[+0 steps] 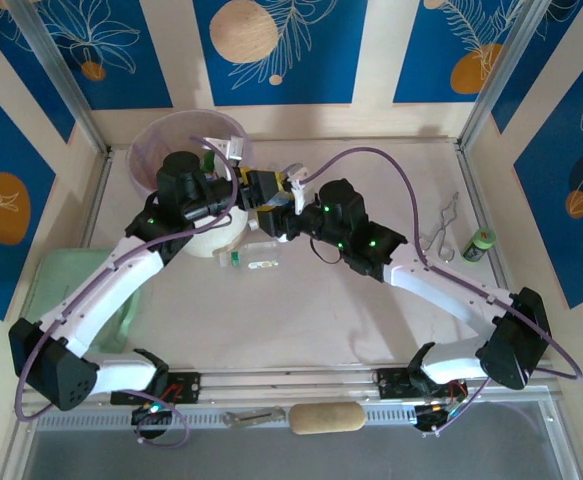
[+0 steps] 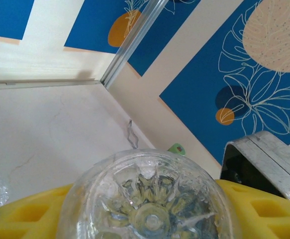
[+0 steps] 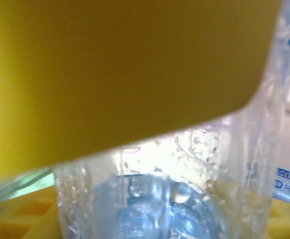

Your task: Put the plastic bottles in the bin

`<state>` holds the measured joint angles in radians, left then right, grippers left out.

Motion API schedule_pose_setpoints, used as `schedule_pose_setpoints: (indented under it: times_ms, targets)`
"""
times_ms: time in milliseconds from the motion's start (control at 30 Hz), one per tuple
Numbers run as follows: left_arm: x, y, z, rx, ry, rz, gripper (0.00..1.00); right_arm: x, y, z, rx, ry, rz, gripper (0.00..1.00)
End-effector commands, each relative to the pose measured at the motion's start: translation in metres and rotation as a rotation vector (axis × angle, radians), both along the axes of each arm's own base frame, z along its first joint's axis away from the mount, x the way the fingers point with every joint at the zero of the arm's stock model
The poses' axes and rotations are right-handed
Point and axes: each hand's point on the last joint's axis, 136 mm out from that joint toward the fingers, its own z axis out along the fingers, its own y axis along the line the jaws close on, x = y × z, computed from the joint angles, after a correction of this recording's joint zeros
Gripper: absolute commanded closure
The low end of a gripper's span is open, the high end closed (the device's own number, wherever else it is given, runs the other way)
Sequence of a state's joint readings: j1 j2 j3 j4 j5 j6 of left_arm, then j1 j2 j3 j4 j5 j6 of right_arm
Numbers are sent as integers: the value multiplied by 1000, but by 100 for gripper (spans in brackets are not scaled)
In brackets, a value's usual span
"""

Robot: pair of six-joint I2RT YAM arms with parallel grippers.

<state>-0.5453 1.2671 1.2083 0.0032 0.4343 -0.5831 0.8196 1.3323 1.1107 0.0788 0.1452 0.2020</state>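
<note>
Clearly, your left gripper [image 2: 145, 219] was pinching a clear bottle [image 2: 147, 191] between its yellow pads [image 2: 25, 211]. The moulded base was turned toward the wrist camera, so the bottle's long axis ran straight out along the fingers, toward the right side of the table. Your right gripper [image 3: 149, 169] looked pressed onto a blue-labelled bottle [image 3: 184, 204], with one yellow finger above it and yellow below, though you could not see the contact itself.

From the top view the two grippers sat nose to nose just beside the right rim of the bin [image 1: 156, 135], the left arm reaching across the bin's near side and the right arm coming in from the right. The bin therefore lay to the left of both tools, with your left wrist overlapping its near wall and your right one a little farther off.

I would judge the left arm the nearer one. Its bottle pointed away from the opening, so it needed swinging back leftward over the liner before letting go. Two loose bottles [image 1: 265, 266] lay flat on the table just in front of the bin.
</note>
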Motion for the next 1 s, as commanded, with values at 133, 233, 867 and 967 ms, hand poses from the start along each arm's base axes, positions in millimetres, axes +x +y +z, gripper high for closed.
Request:
schedule_pose_setpoints:
  times_ms: [133, 233, 867, 967]
  targets:
    - [-4, -1, 17, -14, -54, -1, 45, -2, 11, 26, 67, -35, 43, 22]
    - [3, 9, 21, 25, -94, 62, 45, -4, 9, 27, 76, -29, 52, 14]
    - [67, 148, 126, 189, -457, 605, 44, -2, -61, 29, 220, 56, -65, 9]
    - [81, 174, 121, 210, -460, 705, 45, 0, -61, 25, 220, 73, -69, 9]
